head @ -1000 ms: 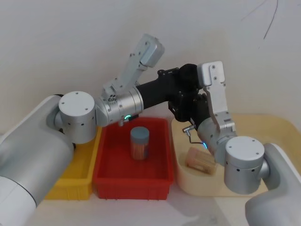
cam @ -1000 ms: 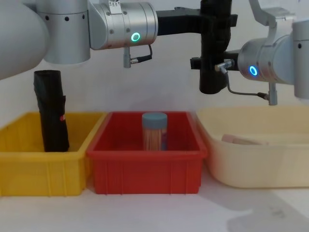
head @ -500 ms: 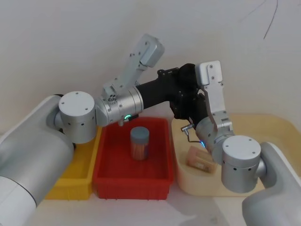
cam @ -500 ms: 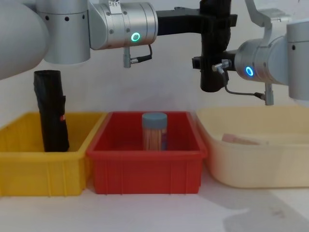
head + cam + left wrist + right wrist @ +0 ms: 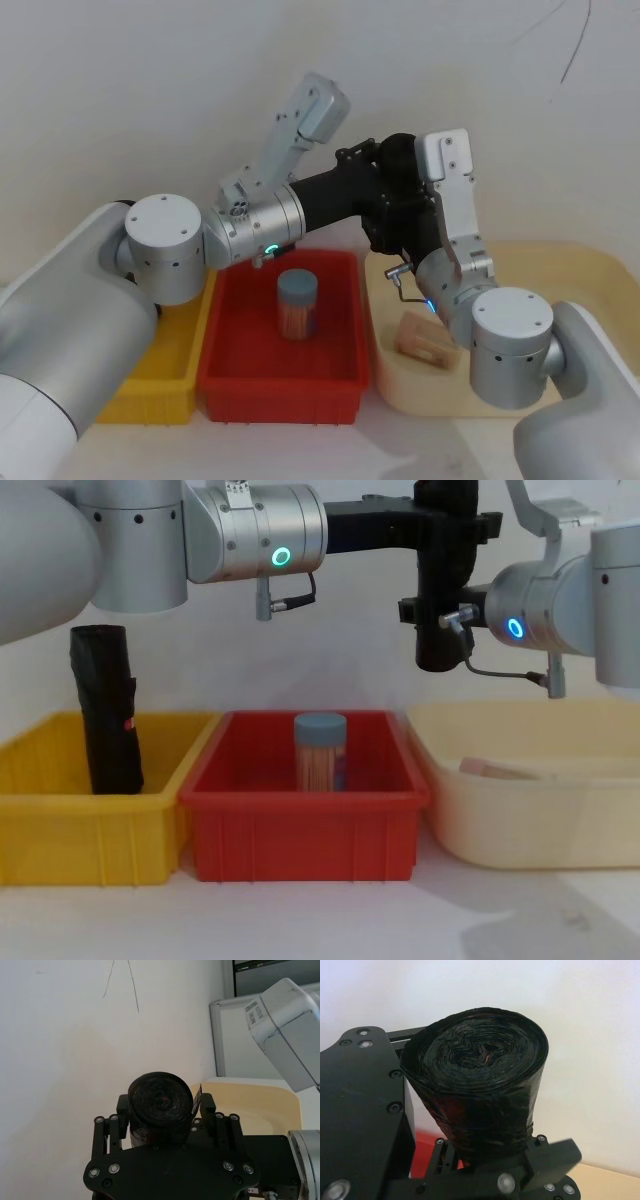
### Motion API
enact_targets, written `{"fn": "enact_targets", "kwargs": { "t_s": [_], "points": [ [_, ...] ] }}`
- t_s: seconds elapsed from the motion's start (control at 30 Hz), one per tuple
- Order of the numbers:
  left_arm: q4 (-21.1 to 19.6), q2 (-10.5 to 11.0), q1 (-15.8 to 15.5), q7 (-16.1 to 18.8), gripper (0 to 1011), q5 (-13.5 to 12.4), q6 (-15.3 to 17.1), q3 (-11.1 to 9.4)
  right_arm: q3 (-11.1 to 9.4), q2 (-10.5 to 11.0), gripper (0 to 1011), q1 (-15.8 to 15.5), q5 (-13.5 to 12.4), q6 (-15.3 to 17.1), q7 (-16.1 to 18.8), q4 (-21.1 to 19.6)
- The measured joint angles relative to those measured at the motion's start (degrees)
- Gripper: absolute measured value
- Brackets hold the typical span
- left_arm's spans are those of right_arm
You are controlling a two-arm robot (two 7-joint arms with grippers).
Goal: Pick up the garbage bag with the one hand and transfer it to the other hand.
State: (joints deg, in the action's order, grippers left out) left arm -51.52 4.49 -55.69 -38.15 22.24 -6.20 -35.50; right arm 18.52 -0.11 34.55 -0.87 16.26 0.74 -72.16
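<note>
The garbage bag [image 5: 441,575], a tight black roll, hangs upright in the air above the gap between the red bin and the cream tub. My left gripper [image 5: 447,520], on the green-lit arm, is opening around its upper part. In the left wrist view the roll's end [image 5: 160,1097] sits loose between the fingers [image 5: 207,1107]. My right gripper [image 5: 435,612], on the blue-lit arm, sits around the roll's lower part. In the right wrist view the bag [image 5: 480,1080] looms large and close. From the head view the bag [image 5: 392,190] stands between both wrists.
A second black roll [image 5: 105,715] leans in the yellow bin [image 5: 60,830]. The red bin [image 5: 300,825] holds a blue-lidded jar [image 5: 320,750]. The cream tub [image 5: 530,825] at the right holds a wooden piece [image 5: 500,770]. A white wall stands close behind.
The right arm has shifted a little to the left, bringing its gripper closer around the bag's lower part. The left arm and the bag have stayed put.
</note>
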Motion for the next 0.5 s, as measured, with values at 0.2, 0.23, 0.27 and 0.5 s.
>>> {"fn": "enact_targets", "kwargs": {
  "t_s": [0.2, 0.23, 0.27, 0.5],
  "points": [
    [0.0, 0.0, 0.0, 0.0, 992, 0.0, 0.0, 0.0, -0.7, 0.3, 536, 0.0, 0.1, 0.0, -0.2, 0.0],
    [0.0, 0.0, 0.0, 0.0, 1000, 0.0, 0.0, 0.0, -1.0, 0.4, 536, 0.0, 0.1, 0.0, -0.5, 0.0],
    [0.0, 0.0, 0.0, 0.0, 1000, 0.0, 0.0, 0.0, -1.2, 0.5, 536, 0.0, 0.1, 0.0, -0.6, 0.0],
    [0.0, 0.0, 0.0, 0.0, 1001, 0.0, 0.0, 0.0, -3.8, 1.5, 536, 0.2, 0.1, 0.1, -1.9, 0.1]
  ]
}}
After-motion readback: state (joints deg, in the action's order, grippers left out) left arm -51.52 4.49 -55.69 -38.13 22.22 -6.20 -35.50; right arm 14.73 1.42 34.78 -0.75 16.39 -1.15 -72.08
